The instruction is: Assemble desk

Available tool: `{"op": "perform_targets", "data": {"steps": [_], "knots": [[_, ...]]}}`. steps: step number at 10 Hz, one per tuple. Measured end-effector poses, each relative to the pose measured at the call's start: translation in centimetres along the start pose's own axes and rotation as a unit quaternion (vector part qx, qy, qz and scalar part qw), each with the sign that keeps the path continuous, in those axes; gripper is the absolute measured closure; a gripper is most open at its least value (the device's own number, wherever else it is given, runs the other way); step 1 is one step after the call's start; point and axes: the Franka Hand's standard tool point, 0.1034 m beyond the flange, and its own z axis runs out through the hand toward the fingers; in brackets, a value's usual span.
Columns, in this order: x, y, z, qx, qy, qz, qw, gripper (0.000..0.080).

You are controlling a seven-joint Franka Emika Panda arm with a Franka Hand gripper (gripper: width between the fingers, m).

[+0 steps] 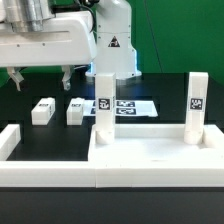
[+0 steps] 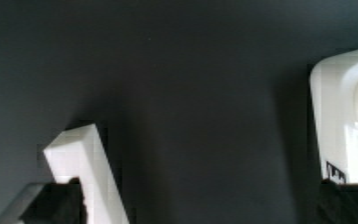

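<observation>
The desk panel (image 1: 150, 158), white with a raised rim, lies at the front of the exterior view. Two white tagged leg posts stand upright on it, one at its far left corner (image 1: 105, 100) and one at its far right corner (image 1: 196, 102). Two more leg posts lie loose on the black table, one (image 1: 43, 110) beside the other (image 1: 77, 109). My gripper (image 1: 41, 80) hangs open and empty above the table near the loose posts. In the wrist view my gripper (image 2: 197, 206) is open over bare table, with a white part on one side (image 2: 78, 160) and another on the other side (image 2: 348, 110).
The marker board (image 1: 130, 105) lies flat on the table behind the panel. A long low white rail (image 1: 40, 168) with an L-shaped end (image 1: 9, 141) runs along the front at the exterior view's left. The robot's base (image 1: 112, 45) stands at the back.
</observation>
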Motion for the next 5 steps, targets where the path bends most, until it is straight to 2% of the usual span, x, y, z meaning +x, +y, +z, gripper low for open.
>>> {"op": "perform_targets", "data": {"steps": [1, 2, 3, 5], "knots": [[-0.1, 0.0, 0.0, 0.0, -0.002, -0.001, 1.0, 0.0151], [-0.5, 0.0, 0.1, 0.008, -0.017, -0.003, 1.0, 0.0151], [-1.3, 0.8, 0.4, 0.028, -0.04, 0.001, 0.999, 0.0151], [-4.9, 1.0, 1.5, 0.059, -0.124, 0.007, 0.991, 0.0151]]}}
